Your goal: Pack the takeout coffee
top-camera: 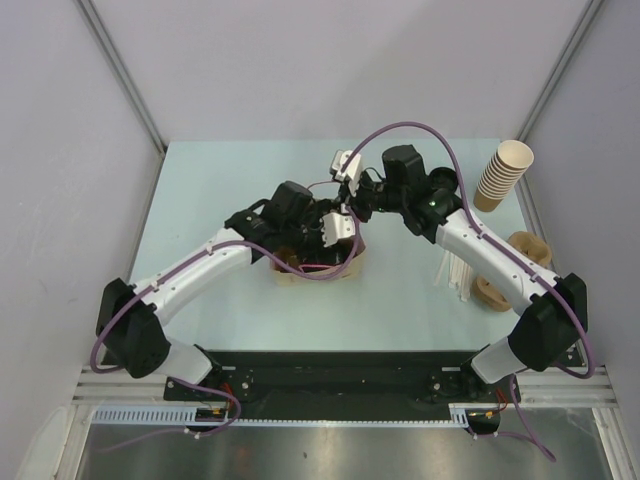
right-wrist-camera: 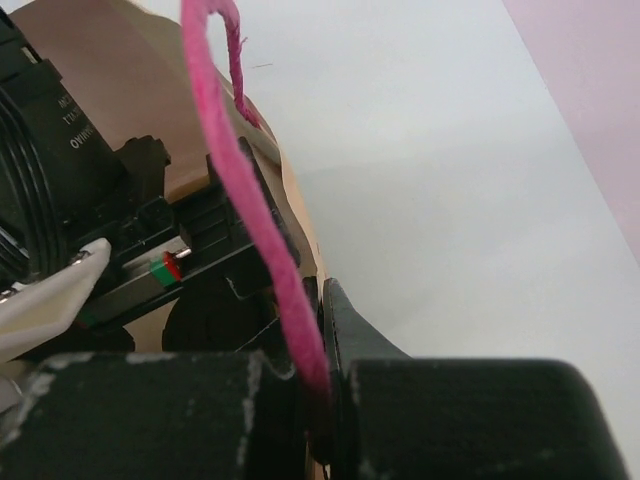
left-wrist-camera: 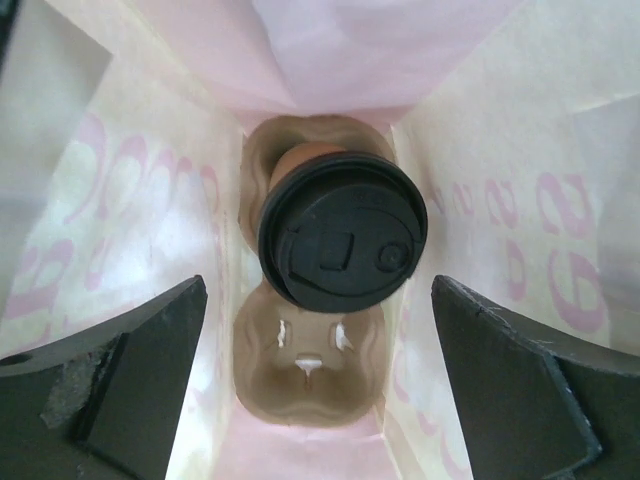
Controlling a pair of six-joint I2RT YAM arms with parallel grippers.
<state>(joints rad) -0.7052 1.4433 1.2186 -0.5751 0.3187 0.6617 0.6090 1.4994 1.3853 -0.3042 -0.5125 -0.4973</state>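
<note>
Left wrist view only: inside of paper bag [left-wrist-camera: 480, 150], printed pink on white walls. Takeout coffee [left-wrist-camera: 340, 235] seated in far socket of two-socket pulp carrier [left-wrist-camera: 305, 385] on bag floor. Black lid facing up at camera, tan cup body showing just behind it. Long axis near vertical but tilted, lid end leaning toward near socket. Left gripper [left-wrist-camera: 318, 282] above the cup, fingers spread wide, one close to each side wall, touching nothing.

Right wrist view only: right gripper [right-wrist-camera: 325, 320] with fingers pressed together, clamped on pink cord handle [right-wrist-camera: 250, 200] of the bag. Cord curving slack up from the pinch. Brown bag interior and left arm's black wrist hardware just behind.

Top view: cup hidden under left wrist, which plugs the bag mouth at table [top-camera: 220, 180] centre. Right gripper at bag's far right edge. Well apart on right side: stack of lidless cups [top-camera: 503, 172], two spare pulp carriers [top-camera: 527, 248], and pale thin sticks [top-camera: 455, 270] partly under right arm, too small to name.
</note>
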